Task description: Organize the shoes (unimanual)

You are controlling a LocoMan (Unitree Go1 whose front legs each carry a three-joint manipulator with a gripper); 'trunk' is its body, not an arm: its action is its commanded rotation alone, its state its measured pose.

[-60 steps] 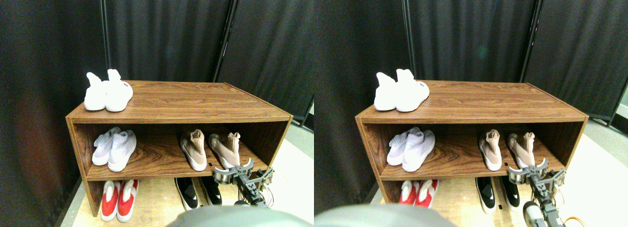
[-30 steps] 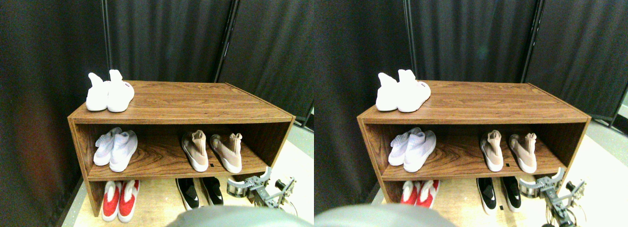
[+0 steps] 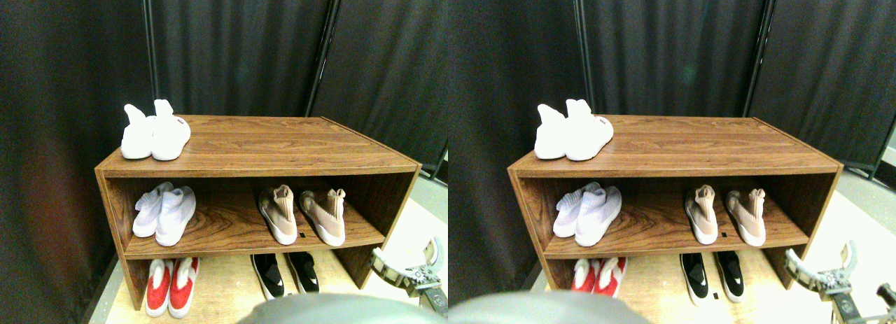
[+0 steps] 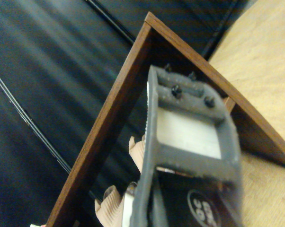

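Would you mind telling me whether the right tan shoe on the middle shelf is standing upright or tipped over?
Upright. The right tan shoe rests on its white sole on the shelf, collar pointing up, beside its mate.

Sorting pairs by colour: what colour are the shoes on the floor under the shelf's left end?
Red with white soles, clearest in the stereo pair view.

Your wrist camera shows the dark frame of the claw (image 4: pixel 192 142) filling the lower middle. Beyond it stands the brown wooden shelf (image 4: pixel 109 118) corner against a black curtain (image 4: pixel 48 71). Two tan knit shoes (image 4: pixel 111 205) show just beside the frame.
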